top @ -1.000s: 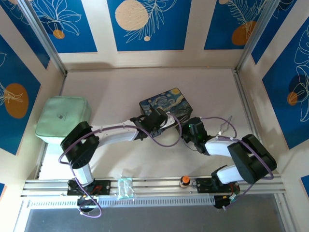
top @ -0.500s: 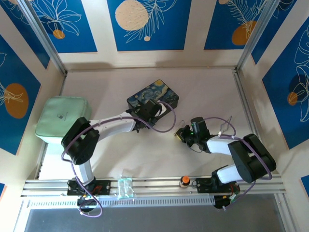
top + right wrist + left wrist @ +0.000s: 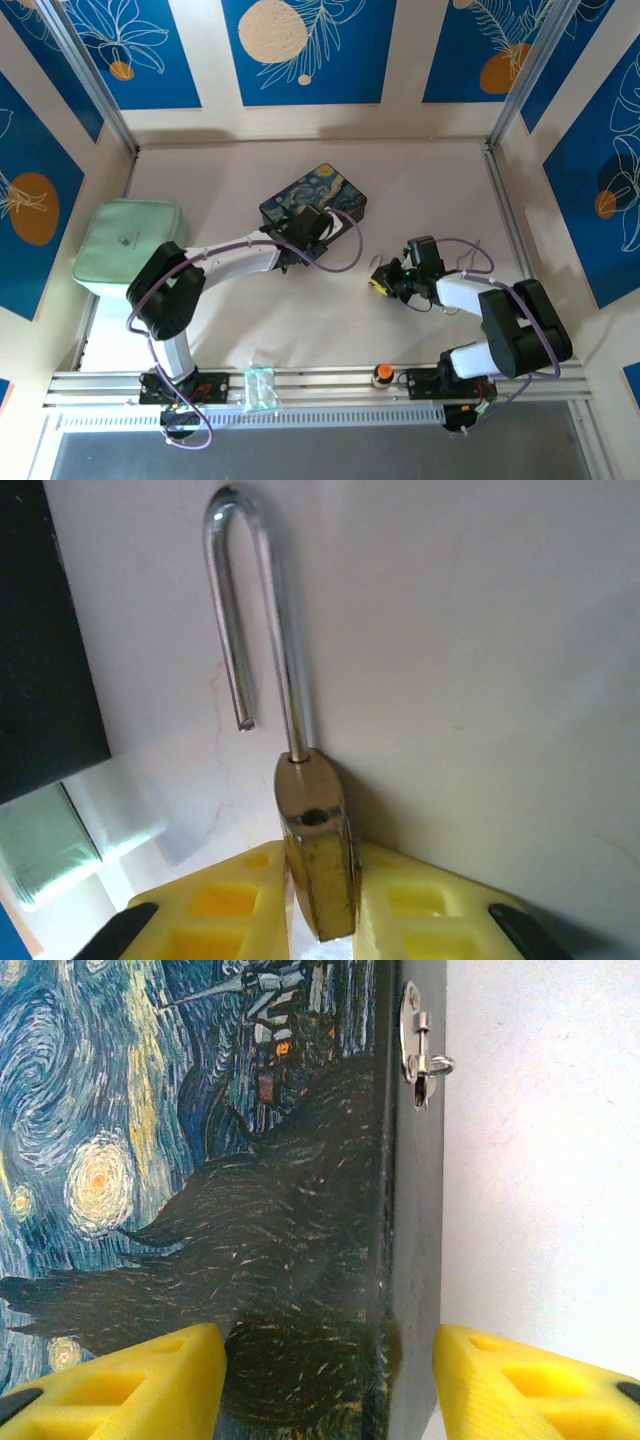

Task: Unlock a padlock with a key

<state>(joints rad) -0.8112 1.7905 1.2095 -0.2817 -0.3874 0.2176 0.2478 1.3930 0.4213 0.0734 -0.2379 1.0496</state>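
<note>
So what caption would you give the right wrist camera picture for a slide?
Brass padlock, its silver shackle open, pinched between the right gripper's yellow fingers.

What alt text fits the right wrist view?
A brass padlock is gripped between the yellow fingers of the right gripper. Its silver shackle is open, with the short leg free of the body. Behind it is the pale table, with the side of a dark box at the left edge.

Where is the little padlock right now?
In the right wrist view the padlock sits between the yellow fingers of the right gripper, right of the painted box, shackle open.
</note>
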